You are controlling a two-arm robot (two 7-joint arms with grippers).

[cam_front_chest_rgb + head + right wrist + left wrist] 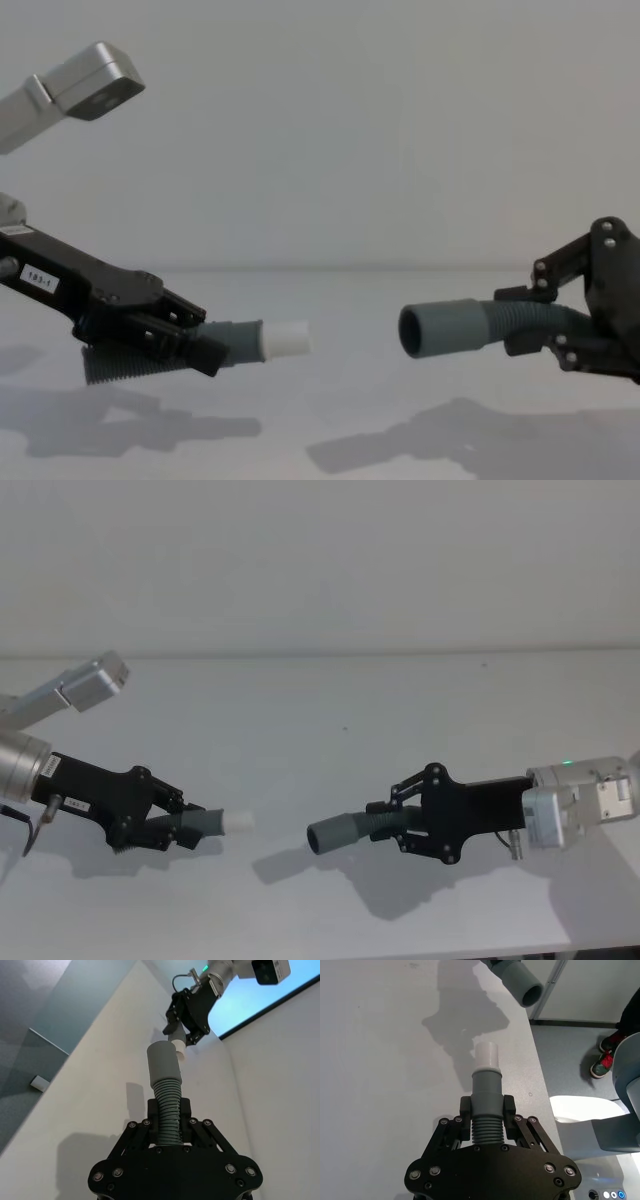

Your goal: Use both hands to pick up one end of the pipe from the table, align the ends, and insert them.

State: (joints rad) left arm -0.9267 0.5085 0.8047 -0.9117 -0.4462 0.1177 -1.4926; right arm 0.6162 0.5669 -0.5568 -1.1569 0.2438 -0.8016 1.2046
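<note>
My left gripper (185,823) is shut where the smooth collar meets the ribs of one dark grey pipe piece (205,825), held above the white table (330,710); its narrow white tip (237,822) points toward the right. My right gripper (395,825) is shut on the ribbed part of the other pipe piece (360,828), whose wide grey cuff (328,835) faces left. A gap separates the two ends. In the chest view the white tip (288,340) sits slightly lower than the cuff mouth (425,330). The left wrist view shows the tip (486,1055) with the cuff (522,982) beyond it.
A plain pale wall (320,560) stands behind the table. The table's front edge (400,954) runs close below both grippers, and its side edge (536,1085) drops to the floor. A silver module on the left arm (95,680) sticks up at the left.
</note>
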